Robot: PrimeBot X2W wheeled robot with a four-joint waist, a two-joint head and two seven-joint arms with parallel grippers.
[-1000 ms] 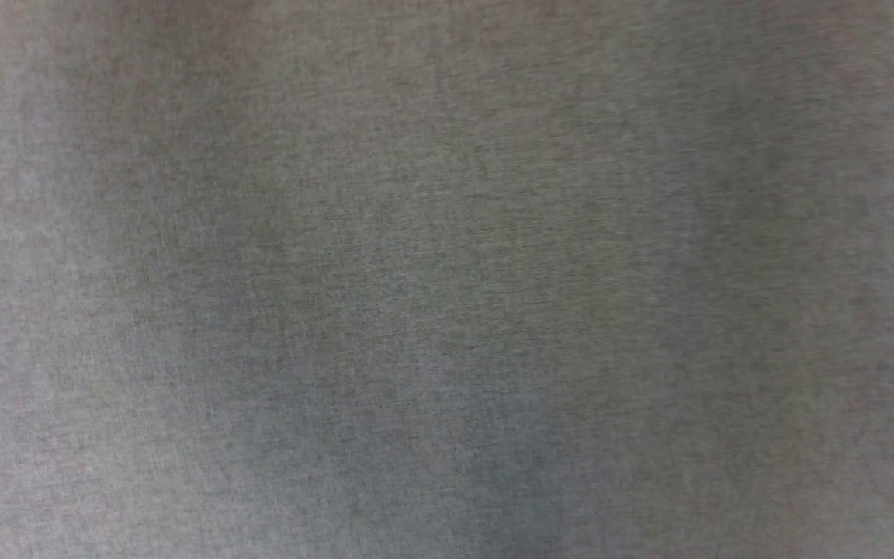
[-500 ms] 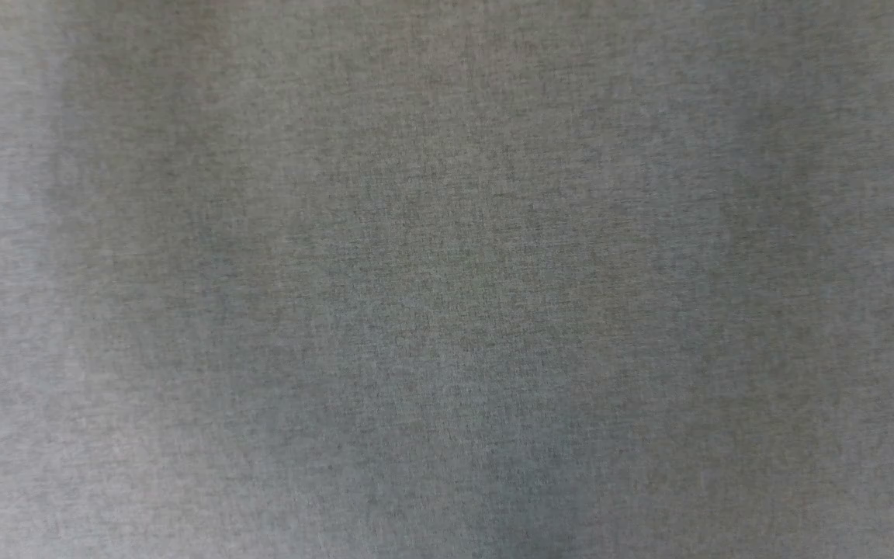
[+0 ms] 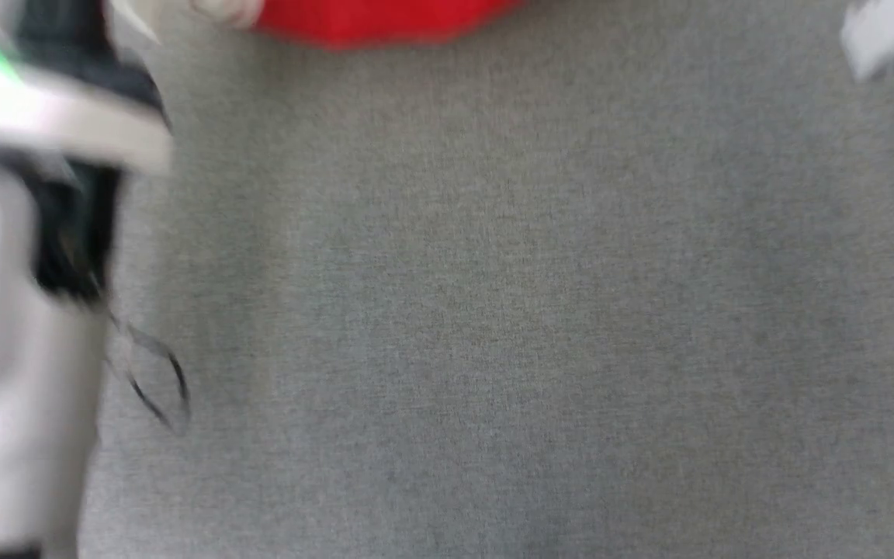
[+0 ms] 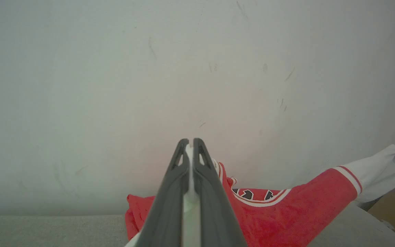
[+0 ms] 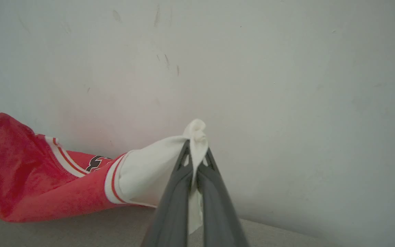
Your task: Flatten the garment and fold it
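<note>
In the head view, which is badly blurred, you see the grey cloth-covered counter (image 3: 493, 310) across most of the frame. The garment (image 3: 385, 19) is a strip of red at the top edge, left of the middle. The pale left forearm (image 3: 20, 373) stands along the left edge with a thin black cable loop (image 3: 160, 380) beside it. A white shape in the top right corner is too smeared to name.

In the left wrist view, your left pincer (image 4: 190, 141) is pinched narrow on a fold of white fabric that shows between its fingers. Just beyond them the red body of the garment lies bunched on the counter in front of a pale wall (image 4: 149, 68), its black lettering partly showing. One white sleeve (image 4: 379, 175) stretches off to the right, lifted, and a dark fingertip meets it at the frame edge.

In the right wrist view, your right pincer (image 5: 196, 145) is clamped on the white sleeve, with a knot of fabric bulging over its fingertips. The sleeve runs left to the striped trim and the red body, which sags down to the counter.
</note>
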